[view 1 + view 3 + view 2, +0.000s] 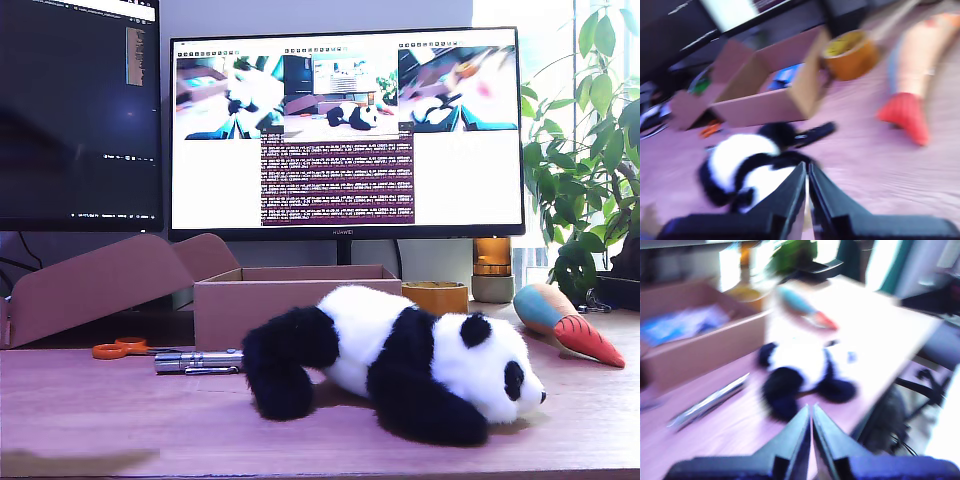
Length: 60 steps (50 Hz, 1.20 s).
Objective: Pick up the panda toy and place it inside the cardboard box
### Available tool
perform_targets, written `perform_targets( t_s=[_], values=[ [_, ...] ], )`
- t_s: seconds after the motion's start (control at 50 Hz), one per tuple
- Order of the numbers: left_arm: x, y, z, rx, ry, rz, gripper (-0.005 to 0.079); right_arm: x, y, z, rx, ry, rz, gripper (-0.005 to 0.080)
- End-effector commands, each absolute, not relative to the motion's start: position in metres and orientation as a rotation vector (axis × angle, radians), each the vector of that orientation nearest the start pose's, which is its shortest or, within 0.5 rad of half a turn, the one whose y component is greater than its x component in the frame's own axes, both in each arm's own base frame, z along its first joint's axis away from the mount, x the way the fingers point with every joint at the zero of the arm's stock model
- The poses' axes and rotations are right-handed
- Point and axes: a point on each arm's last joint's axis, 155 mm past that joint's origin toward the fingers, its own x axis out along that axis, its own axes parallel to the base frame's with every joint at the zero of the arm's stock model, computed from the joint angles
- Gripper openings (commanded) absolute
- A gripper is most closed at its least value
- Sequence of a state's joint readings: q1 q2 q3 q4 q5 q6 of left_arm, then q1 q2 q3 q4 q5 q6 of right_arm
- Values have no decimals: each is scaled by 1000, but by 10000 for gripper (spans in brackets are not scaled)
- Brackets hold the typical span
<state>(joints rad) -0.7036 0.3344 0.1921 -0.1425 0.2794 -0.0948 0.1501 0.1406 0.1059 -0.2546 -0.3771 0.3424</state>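
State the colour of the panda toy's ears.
Black, clearest in the exterior view: panda toy.

panda toy [400, 360]: fluffy plush | cardboard box [270, 300]: matt corrugated card

My first gripper [811, 415] has two dark, tapering wedge fingers on a broad black base (blurred); my second gripper [806, 172] looks identical.

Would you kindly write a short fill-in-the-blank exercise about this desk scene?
1. The panda toy lies on the ____.
2. The cardboard box has its flap lid ____.
3. My first gripper has its jaws ____.
4. Orange-handled ____ lie at the exterior view's left.

Missing words: table; open; shut; scissors
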Motion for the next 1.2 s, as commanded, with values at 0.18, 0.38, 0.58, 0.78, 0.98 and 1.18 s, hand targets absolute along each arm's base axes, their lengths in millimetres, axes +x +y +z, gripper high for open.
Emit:
perform_targets(
  t_s=[0.18, 0.38, 0.58, 0.78, 0.98, 1.18],
  values=[
    [151, -215, 150, 2, 301, -1030, -19, 210, 130, 156, 340, 444, 591, -13],
    [145, -221, 157, -5, 271, -1069, -19, 203, 160, 177, 291, 599, 715, 2],
    [144, -221, 157, -4, 273, -1070, -19, 216, 186, 181, 165, 803, 785, 326],
    [145, -221, 157, -4, 273, -1069, -19, 225, 213, 167, -87, 949, 914, 424],
    [144, -220, 151, -5, 304, -1065, -18, 247, 224, 145, -349, 1003, 942, 424],
    [142, -219, 143, 5, 339, -1062, -18, 264, 223, 118, -521, 1050, 929, 444]
  ],
)
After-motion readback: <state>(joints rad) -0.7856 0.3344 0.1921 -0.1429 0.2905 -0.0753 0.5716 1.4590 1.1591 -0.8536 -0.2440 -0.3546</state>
